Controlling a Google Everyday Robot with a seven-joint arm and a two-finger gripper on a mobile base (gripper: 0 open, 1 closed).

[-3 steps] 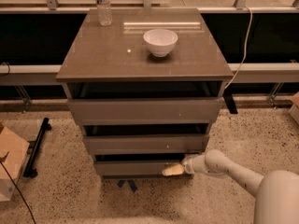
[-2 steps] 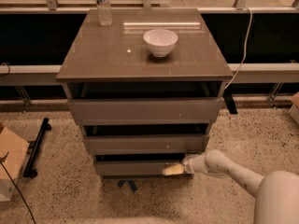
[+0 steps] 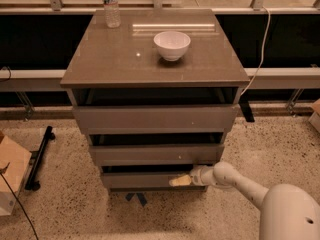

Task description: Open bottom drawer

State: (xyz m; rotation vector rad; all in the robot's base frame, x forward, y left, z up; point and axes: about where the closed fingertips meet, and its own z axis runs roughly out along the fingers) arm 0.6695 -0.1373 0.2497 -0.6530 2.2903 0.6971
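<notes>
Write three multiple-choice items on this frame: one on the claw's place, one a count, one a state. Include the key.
1. Where is the claw?
A. over the bowl
B. on the floor left of the cabinet
C. at the front of the bottom drawer, right of centre

2. How many drawers does the cabinet show?
A. two
B. three
C. five

3. How does the bowl stand?
A. upright, opening up
B. upside down
C. on its side

Key:
1 C: the arm reaches in from the lower right, and the claw's pale tip lies against the lowest drawer front.
2 B: three grey-brown fronts are stacked under the top.
3 A: the white bowl's round rim and hollow face upward on the cabinet top.
</notes>
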